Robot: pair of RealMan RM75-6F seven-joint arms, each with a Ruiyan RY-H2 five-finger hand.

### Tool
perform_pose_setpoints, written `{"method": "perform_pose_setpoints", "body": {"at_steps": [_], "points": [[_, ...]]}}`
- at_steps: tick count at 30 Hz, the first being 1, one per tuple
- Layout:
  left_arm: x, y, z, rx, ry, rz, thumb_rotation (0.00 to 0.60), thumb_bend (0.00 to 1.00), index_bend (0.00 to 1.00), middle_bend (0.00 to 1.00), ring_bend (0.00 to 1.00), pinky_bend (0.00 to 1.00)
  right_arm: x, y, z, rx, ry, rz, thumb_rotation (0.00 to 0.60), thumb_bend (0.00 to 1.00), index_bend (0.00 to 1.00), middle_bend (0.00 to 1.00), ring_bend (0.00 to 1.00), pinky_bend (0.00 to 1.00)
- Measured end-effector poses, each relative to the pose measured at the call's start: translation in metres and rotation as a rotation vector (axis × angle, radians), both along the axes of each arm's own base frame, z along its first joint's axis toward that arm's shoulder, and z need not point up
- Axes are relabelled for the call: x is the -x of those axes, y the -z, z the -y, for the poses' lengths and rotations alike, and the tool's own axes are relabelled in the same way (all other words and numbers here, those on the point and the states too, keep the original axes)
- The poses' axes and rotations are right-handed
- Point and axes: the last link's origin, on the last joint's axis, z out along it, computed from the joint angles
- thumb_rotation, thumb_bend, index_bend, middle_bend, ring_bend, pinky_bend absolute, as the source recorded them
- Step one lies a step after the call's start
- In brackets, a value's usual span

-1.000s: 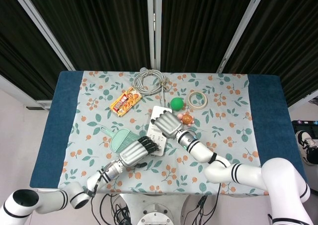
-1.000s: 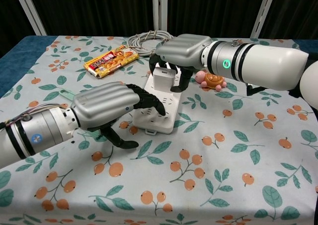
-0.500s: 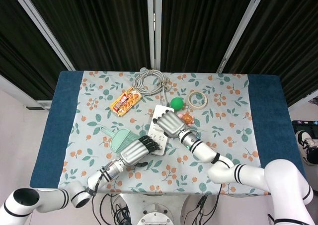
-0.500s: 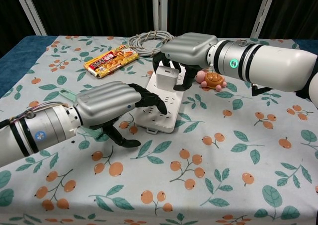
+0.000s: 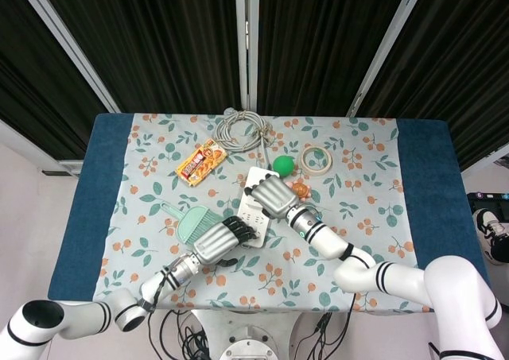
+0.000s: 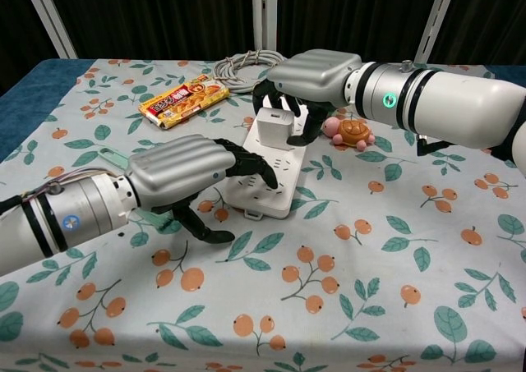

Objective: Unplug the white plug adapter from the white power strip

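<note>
White plastic marks the pull stage: the right hand (image 6: 316, 76) grips the white plug adapter (image 6: 272, 128) from above, seemingly still seated at the far end of the white power strip (image 6: 265, 177), while the left hand (image 6: 185, 173) presses fingertips on the strip's near end. Next, in all likelihood, comes a straight upward pull against that bracing. Below both hands lies a floral tablecloth (image 6: 394, 257), with black curtains (image 5: 318, 42) beyond.

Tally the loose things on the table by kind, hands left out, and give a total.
Power strip: 1
Plug adapter: 1
Coiled cable: 1
Snack pack: 1
Green ball: 1
Turtle toy: 1
Tape roll: 1
Green dustpan: 1
Total: 8
</note>
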Motion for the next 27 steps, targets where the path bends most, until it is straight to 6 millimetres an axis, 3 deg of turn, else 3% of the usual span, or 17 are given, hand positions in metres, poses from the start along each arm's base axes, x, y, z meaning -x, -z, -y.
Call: {"method": "perform_pose_setpoints", "body": {"at_steps": [15, 27], "points": [[-0.001, 0.001, -0.003, 0.010, -0.009, 0.002, 0.600, 0.19, 0.25, 0.24, 0.21, 0.21, 0.007, -0.007, -0.003, 0.009, 0.005, 0.005, 0.600, 0.39, 0.96, 0.75, 0.47, 0.39], [-0.001, 0.001, -0.004, 0.007, -0.011, 0.002, 0.600, 0.19, 0.25, 0.24, 0.21, 0.21, -0.003, -0.004, -0.002, 0.007, -0.010, 0.019, 0.600, 0.40, 0.96, 0.75, 0.48, 0.39]]}}
